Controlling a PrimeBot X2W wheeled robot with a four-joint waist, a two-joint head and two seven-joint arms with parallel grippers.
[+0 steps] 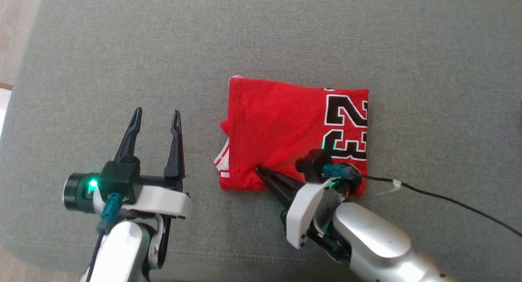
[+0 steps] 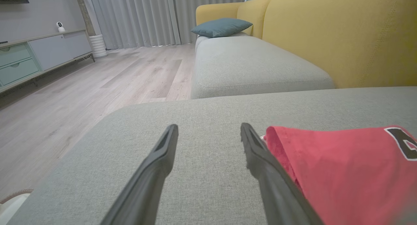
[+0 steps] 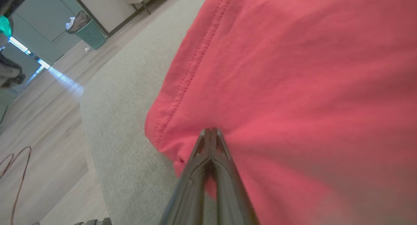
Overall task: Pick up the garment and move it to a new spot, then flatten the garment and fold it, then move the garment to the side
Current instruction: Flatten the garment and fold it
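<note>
Garment [image 1: 281, 127] was seen folded into a compact rectangle on grey cushion [image 1: 285, 37], so the last step, the move to the side, was judged in hand. Right gripper [image 1: 259, 170] was pinched shut on fabric at the near edge. Left gripper [image 1: 157, 121] was spread wide, empty, beside the garment. Next, a low, slow drag was called for, so the fold is not undone

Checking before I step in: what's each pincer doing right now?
Left pincer: open, empty.
Right pincer: closed, tips against the red garment; whether it pinches fabric cannot be told.
</note>
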